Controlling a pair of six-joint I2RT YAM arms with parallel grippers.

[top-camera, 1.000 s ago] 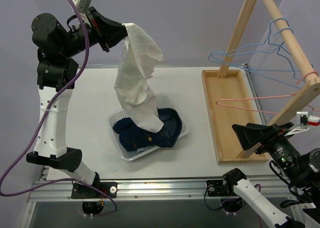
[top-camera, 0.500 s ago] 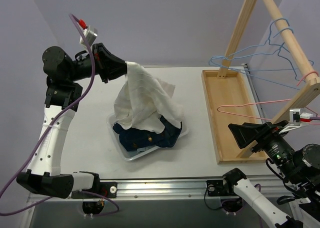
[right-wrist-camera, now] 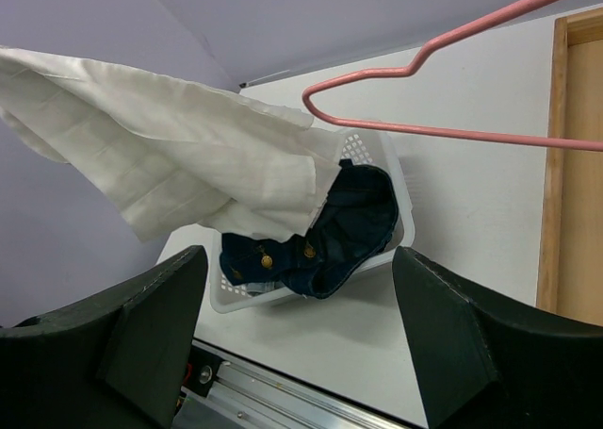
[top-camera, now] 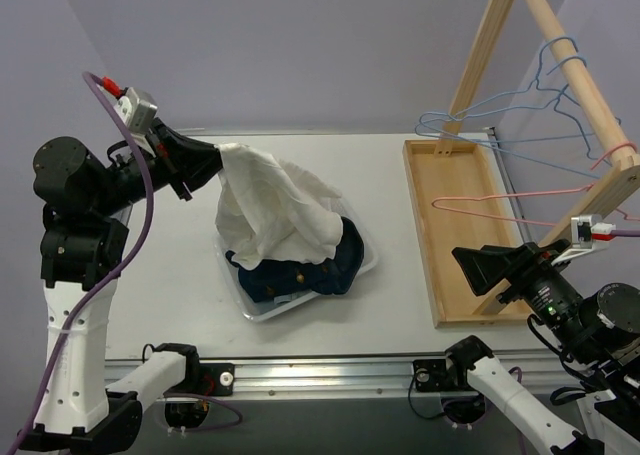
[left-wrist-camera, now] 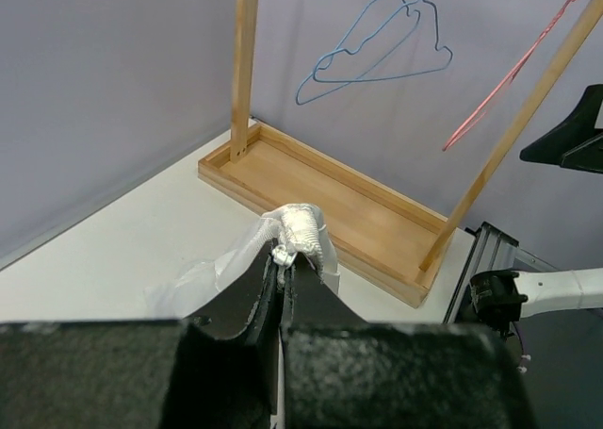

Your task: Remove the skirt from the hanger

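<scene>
The left fingers point(top-camera: 198, 161) are clenched on the white skirt point(top-camera: 285, 210), which hangs rightward and down from them into the basket point(top-camera: 262, 311) at the middle of the desk point(top-camera: 400, 275); the right fingers point(top-camera: 488, 270) are spread, far off by the right edge

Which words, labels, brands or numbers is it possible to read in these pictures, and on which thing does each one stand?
None can be read: the white skirt, the basket, the wooden rack and the pink hanger carry no visible text.

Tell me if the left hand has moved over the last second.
Yes: the left hand with the white skirt swung left and lower in view, relative to the basket.
</scene>
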